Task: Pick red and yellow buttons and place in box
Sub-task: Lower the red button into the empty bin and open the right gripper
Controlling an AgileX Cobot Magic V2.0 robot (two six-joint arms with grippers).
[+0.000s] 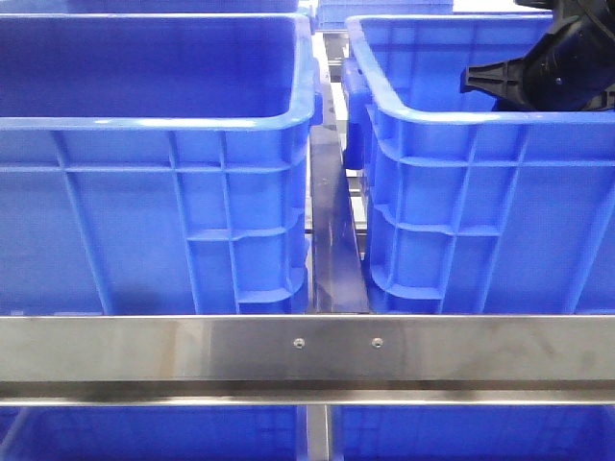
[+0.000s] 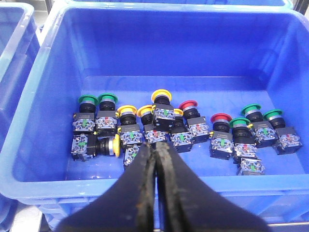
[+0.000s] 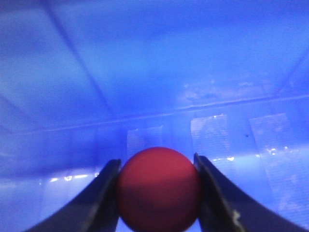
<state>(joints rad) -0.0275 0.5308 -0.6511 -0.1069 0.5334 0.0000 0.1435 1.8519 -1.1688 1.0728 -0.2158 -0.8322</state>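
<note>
Right hand [image 3: 157, 193] gripping red button [image 3: 158, 188], base hidden; box [image 3: 145, 72] blurred

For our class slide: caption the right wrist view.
Right pincer grips a red button inside the blue crate.

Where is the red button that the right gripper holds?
In the right wrist view, the red button sits between the right gripper's fingers, inside a blue crate.

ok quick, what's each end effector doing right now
Left end effector: closed, empty, above the crate of buttons.
Right end effector: closed on a red button, inside a blue crate.
</note>
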